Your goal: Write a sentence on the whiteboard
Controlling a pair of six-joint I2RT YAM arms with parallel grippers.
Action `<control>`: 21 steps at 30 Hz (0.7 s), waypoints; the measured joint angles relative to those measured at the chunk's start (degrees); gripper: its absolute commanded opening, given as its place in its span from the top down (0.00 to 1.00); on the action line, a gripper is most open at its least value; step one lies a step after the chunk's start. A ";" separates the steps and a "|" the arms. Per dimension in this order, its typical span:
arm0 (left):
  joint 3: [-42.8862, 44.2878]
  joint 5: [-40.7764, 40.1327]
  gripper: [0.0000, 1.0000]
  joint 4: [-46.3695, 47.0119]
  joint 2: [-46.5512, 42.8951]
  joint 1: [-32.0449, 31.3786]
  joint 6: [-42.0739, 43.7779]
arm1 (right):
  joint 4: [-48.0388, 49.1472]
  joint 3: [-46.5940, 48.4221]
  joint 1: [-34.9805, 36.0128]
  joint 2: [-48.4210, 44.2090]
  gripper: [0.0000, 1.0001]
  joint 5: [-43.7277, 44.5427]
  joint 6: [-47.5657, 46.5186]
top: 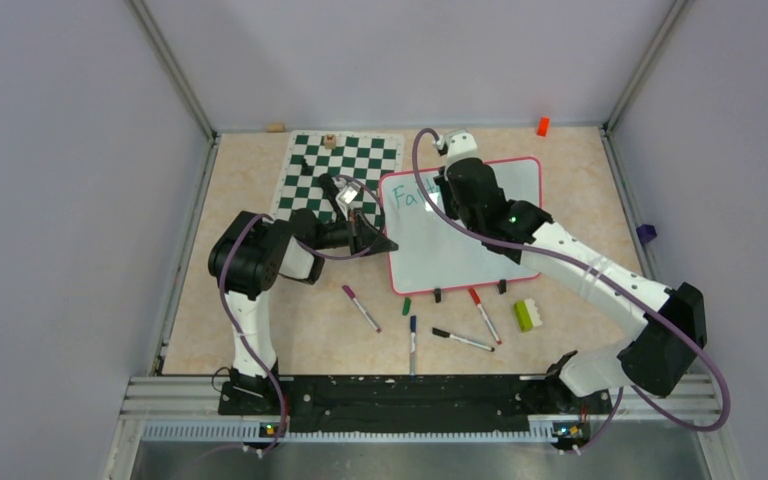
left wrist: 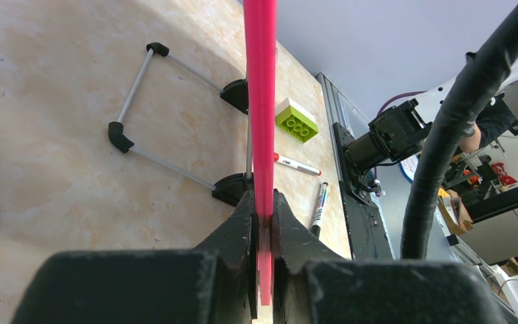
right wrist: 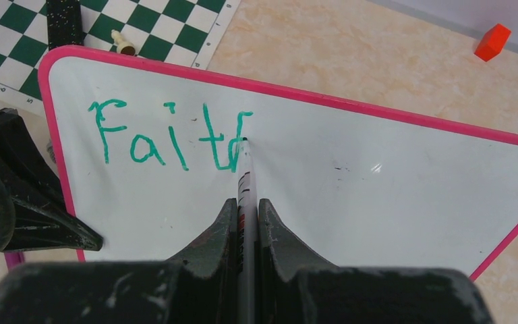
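Black fingers of the right gripper fill the bottom of the right wrist view, clenched on a slim white marker that points away from the camera. Its tip touches the whiteboard, a glossy white panel edged in pink. The board stands in the middle of the table, just right of a green-and-white chess mat. The sentence is teal-green handwriting in the board's upper left corner. It reads "Fait", with a partly drawn next letter where the tip rests. The rest of the board is blank, so most of the writing appears not yet done.

The left gripper is clamped on the board's left edge. In its wrist view the pink frame runs straight up from between the closed jaws. This grip probably steadies the board against the push of the marker. Beyond the frame, wire legs with black feet appear to prop the board at a slant, likely an easier angle for the writing arm.

No cup, tray or box is on the table. Four spare markers lie loose on the table near the board's front edge, beside a small green cap and a lime building brick. An orange block sits near the back wall.
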 measured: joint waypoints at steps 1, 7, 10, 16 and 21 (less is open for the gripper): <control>0.00 -0.02 1.00 -0.02 0.00 0.00 0.00 | 0.00 0.00 -0.02 0.00 1.00 0.11 0.00; 0.00 -0.02 1.00 -0.07 0.00 0.00 0.02 | -0.09 0.00 -0.02 -0.11 1.00 0.59 -0.07; 0.00 0.04 1.00 -0.02 0.00 0.00 0.02 | -0.24 0.00 -0.02 -0.24 1.00 0.83 -0.09; 0.00 0.17 1.00 0.15 0.00 -0.02 0.04 | -0.61 -0.02 -0.02 -0.59 1.00 0.98 -0.07; 0.00 0.17 1.00 0.20 0.00 -0.02 0.04 | -1.84 -0.59 -0.02 -1.42 1.00 0.33 0.11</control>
